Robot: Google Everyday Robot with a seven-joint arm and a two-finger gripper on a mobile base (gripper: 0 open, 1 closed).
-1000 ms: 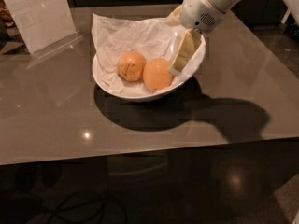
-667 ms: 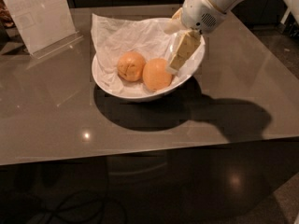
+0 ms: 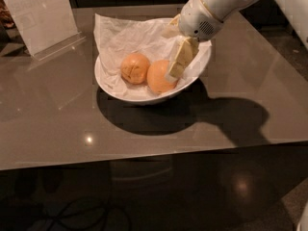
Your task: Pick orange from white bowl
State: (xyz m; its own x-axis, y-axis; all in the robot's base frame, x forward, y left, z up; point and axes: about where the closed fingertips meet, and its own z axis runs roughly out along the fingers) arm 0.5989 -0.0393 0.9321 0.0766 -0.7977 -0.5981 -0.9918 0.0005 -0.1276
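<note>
The white bowl (image 3: 107, 85), lined with crumpled white paper, stands on the table centre. Two oranges lie in it side by side. The smooth, pale orange (image 3: 158, 77) is on the right; a rougher, darker-mottled orange (image 3: 134, 68) is on the left. My gripper (image 3: 169, 54) reaches into the bowl from the upper right, open. One cream finger (image 3: 181, 57) hangs above the right side of the smooth orange. The other finger (image 3: 171, 29) sits higher, behind it over the paper. Nothing is held.
A clear acrylic sign stand (image 3: 41, 18) stands at the back left of the glossy brown table (image 3: 231, 81). My white arm (image 3: 216, 6) comes in from the upper right. The table's front edge runs across the lower third, with dark floor below.
The gripper has come down and to the left inside the bowl, so its lower finger now hangs above the right side of the smooth orange. The oranges and the bowl have not moved.
</note>
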